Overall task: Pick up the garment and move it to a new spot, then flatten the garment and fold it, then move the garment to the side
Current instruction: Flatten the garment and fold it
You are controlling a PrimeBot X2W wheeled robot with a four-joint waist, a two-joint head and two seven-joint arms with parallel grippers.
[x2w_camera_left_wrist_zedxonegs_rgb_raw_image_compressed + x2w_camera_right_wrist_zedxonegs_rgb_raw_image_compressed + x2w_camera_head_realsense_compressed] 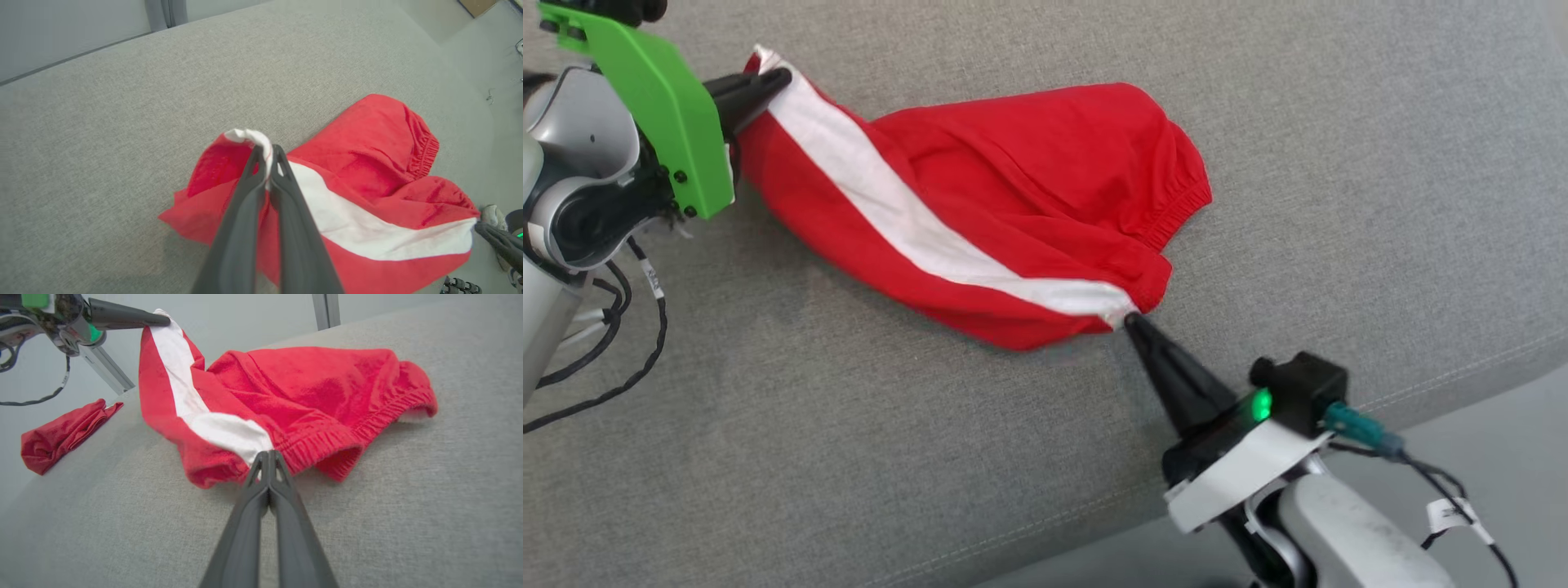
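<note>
Broadly, a grey cushion (pixel 849 457) spreads on every side of the red shorts (pixel 1029 163), with bare fabric open above and below them. Its front seam (pixel 1470 367) runs just behind the right claw (pixel 1131 320). The shorts lie across the middle, stretched between the two claws along a white side stripe. The left claw (pixel 780 79) is clenched on the stripe's upper-left end, holding that corner off the cushion. The right claw is clenched on the stripe's other end, by the elastic waistband, low on the surface. The right wrist view adds a second red cloth (pixel 61 433), crumpled well apart near the cushion's far edge.
</note>
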